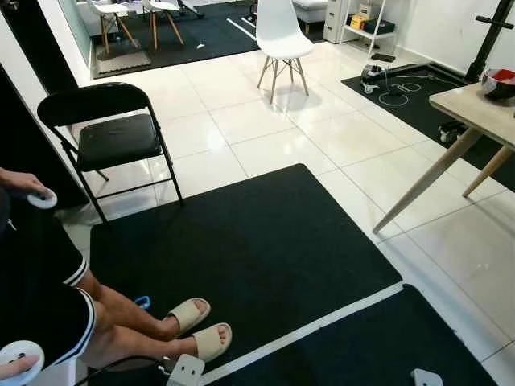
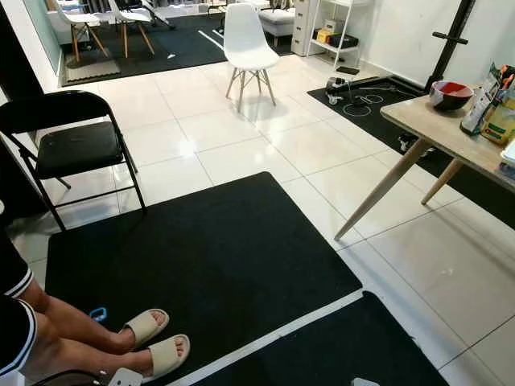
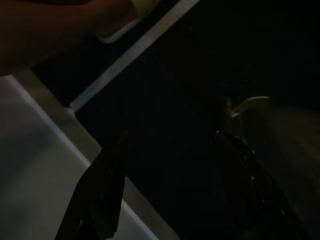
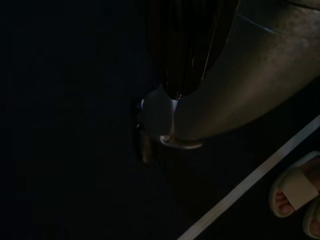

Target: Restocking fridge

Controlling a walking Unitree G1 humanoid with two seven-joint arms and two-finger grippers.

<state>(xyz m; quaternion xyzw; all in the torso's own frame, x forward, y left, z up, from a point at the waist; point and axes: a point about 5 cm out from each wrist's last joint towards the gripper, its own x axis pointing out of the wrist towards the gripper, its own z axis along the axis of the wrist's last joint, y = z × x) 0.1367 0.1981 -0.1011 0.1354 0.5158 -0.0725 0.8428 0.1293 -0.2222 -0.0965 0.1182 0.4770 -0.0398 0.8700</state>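
**No fridge yet: stock waits on the bench, arms hang idle**

The fridge itself is nowhere to be made out, so the nearest task things are the packets and bottles (image 2: 488, 108) grouped at the far right end of the wooden bench (image 2: 434, 129), just beside a red-lined bowl (image 2: 449, 94). They are probably set there as the supply to carry off, though what each packet is cannot be read.

The left hand (image 3: 172, 165) hangs low over the black mat (image 1: 241, 249), its two black fingers spread apart and holding nothing. The right hand's view is too dark to make out its fingers, so I cannot tell whether it is open or closed; it seems to hang by the robot's own leg, with the white floor stripe (image 4: 250, 185) and a sandalled foot beyond.

A seated person (image 1: 48, 305) is close on the robot's left (controllers in both hands, most likely steering), their sandals (image 1: 197, 326) resting on the mat.

For moving, the open way appears to lie forward and right across the white tiles (image 1: 322, 137). The bench's slanted legs (image 2: 378, 193) jut outward and would need a wide berth; a folding chair (image 1: 113, 137) stands to the left, a white chair (image 1: 282, 36) well beyond.
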